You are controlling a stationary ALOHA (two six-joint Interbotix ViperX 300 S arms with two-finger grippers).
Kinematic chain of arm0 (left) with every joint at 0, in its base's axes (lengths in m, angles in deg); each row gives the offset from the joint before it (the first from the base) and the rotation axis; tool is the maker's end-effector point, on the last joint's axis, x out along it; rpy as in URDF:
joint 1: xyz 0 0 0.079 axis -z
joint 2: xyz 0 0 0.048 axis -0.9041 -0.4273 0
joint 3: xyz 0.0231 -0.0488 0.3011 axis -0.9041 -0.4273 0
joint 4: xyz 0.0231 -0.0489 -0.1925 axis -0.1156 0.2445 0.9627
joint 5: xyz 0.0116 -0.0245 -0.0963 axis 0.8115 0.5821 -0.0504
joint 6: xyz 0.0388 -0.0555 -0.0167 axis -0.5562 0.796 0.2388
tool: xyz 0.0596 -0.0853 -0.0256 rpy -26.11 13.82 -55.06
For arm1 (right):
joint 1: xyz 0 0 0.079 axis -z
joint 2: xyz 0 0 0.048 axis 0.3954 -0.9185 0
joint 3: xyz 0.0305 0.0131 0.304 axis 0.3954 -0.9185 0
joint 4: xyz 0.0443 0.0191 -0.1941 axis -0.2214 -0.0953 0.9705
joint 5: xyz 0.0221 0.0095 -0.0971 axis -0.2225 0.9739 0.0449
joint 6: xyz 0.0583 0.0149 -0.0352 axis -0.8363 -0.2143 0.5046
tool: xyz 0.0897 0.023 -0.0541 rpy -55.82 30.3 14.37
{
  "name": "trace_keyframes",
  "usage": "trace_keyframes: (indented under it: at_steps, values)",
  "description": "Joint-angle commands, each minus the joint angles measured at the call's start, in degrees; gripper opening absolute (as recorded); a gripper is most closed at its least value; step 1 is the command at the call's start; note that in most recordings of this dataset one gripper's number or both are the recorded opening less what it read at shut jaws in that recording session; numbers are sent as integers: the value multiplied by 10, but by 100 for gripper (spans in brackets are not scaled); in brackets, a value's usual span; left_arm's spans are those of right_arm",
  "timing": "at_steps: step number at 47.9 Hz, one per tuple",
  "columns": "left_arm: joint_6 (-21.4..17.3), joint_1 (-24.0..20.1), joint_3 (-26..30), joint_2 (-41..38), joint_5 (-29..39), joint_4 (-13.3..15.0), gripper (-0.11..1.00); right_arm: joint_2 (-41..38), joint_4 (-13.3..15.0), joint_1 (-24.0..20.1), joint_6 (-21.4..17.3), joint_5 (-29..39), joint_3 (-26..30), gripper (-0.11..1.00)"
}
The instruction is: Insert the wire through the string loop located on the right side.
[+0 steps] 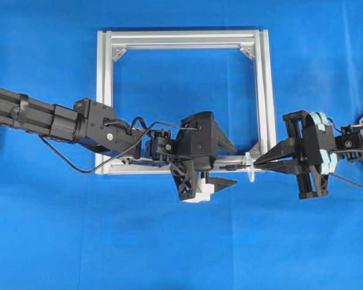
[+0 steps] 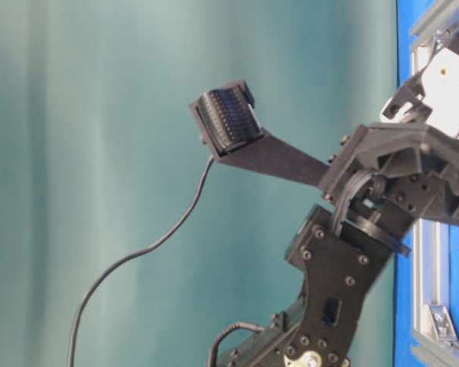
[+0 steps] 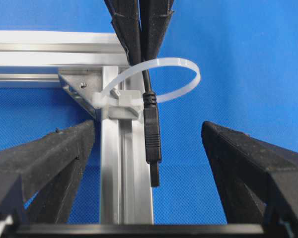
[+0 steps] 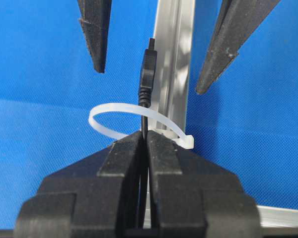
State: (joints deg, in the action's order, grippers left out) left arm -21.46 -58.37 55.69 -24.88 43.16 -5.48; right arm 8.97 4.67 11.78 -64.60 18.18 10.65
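Right gripper [image 4: 144,141] clamped on the wire [image 4: 147,74], left gripper [image 3: 149,148] wide apart, empty

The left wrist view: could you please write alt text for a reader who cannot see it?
A black wire with a plug tip passes through a white string loop on a silver frame, pinched by the shut right gripper. The open left gripper flanks the plug.
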Motion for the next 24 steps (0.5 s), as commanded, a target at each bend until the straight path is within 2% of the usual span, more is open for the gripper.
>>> trace_keyframes:
  at_steps: [1, 5, 15, 17, 24]
  values:
    - [1, 1, 4, 11, 1, -1, 82, 3, -2, 1, -1, -3, 9, -3]
    - [1, 2, 7, 11, 9, -1, 71, 3, -2, 0, 0, -1, 9, -3]
    - [0, 2, 7, 11, 11, -1, 11, 3, -2, 0, 0, 0, 9, -3]
    - [0, 2, 7, 11, 11, -1, 8, 3, -1, 0, 0, 0, 10, -3]
    - [0, 2, 8, 11, 11, -1, 8, 4, 1, -3, 0, 0, 9, -3]
